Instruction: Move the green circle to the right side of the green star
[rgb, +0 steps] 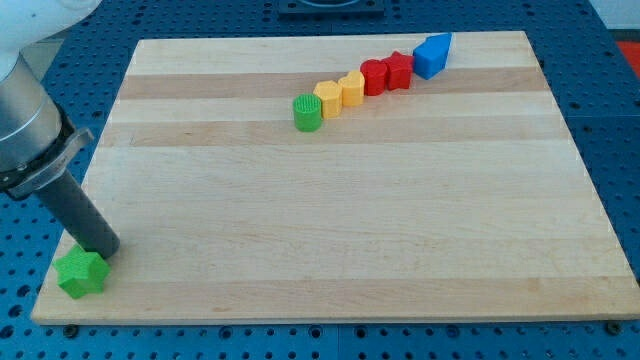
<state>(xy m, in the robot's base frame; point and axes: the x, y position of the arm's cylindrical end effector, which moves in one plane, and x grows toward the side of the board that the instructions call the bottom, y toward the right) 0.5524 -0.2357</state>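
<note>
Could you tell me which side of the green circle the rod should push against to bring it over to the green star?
Since my tip only pushes, meet the green circle on its upper right wall, where the yellow block touches it. The green star lies far toward the view's bottom left, so pushing from there drives it that way. The round wall may slip sideways; aim centrally.

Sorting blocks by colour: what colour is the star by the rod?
Green star, clearest in the camera view.
</note>
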